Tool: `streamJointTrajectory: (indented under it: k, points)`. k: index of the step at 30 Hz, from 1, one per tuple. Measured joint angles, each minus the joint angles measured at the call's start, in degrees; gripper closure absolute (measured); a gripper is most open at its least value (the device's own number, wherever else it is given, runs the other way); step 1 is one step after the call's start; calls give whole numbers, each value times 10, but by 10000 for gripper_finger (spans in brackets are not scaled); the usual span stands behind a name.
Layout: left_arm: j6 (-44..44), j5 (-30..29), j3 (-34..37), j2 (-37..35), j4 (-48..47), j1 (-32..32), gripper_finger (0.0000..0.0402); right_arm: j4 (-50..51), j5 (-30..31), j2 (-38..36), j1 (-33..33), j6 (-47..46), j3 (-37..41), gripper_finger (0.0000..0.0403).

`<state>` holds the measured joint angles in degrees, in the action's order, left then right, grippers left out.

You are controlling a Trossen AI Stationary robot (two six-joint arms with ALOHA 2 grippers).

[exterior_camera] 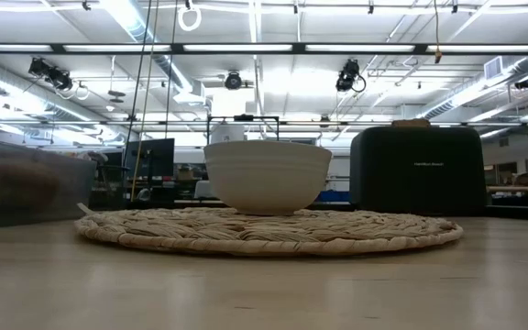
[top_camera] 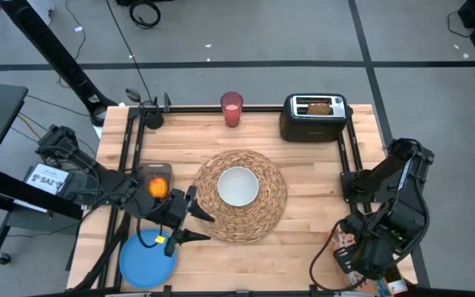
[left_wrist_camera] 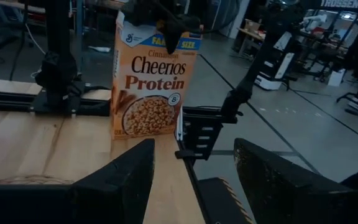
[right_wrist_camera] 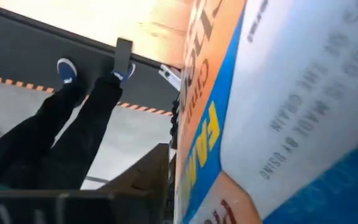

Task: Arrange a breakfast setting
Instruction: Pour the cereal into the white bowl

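Note:
A small white bowl stands on the round straw placemat at the table's middle. The blue plate lies at the near left corner. My left gripper is open and empty, between the plate and the placemat's near left rim. An orange-red round apple sits in a clear container beside the left arm. The pink cup stands at the far edge. A toast slice sticks up from the black toaster. My right gripper is at the orange cereal box. No spoon shows. My right gripper is on the top edge of the cereal box, coming from above. One finger shows over the box's front face; the other is hidden behind the box. The box stands upright, its bottom on the table by the right edge.
Black frame rails run along the table's left and right sides. The toaster stands at the far right. The clear container stands left of the placemat. A person's legs show on the floor beyond the table edge.

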<state>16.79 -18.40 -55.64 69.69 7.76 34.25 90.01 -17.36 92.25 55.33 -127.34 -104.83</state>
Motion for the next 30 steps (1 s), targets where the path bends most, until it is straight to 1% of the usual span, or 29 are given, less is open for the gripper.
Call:
streamJointTrajectory:
  k: [2,5,6,7,11,16,21,26,30]
  points:
    - [2,0,0,0,-4,-4,176,0,7,0,0,3,2,303]
    - [3,0,0,-1,-9,-11,176,-3,19,0,0,20,2,373]
    - [4,0,0,-2,-13,-13,176,-3,21,0,0,28,1,387]
    - [5,0,0,-4,-20,-14,176,-2,21,0,-2,35,0,391]
    - [7,0,0,-19,-64,-17,176,4,18,1,-27,90,-21,396]
    - [21,1,0,-50,-110,-16,176,0,80,-2,-92,189,-54,399]
    - [26,1,0,-74,-128,-15,176,0,142,-2,-168,336,-92,400]
    - [36,1,0,-93,-137,-9,176,3,157,-3,-229,450,-177,401]
    - [39,1,0,-96,-139,-10,176,5,171,-4,-277,544,-253,401]
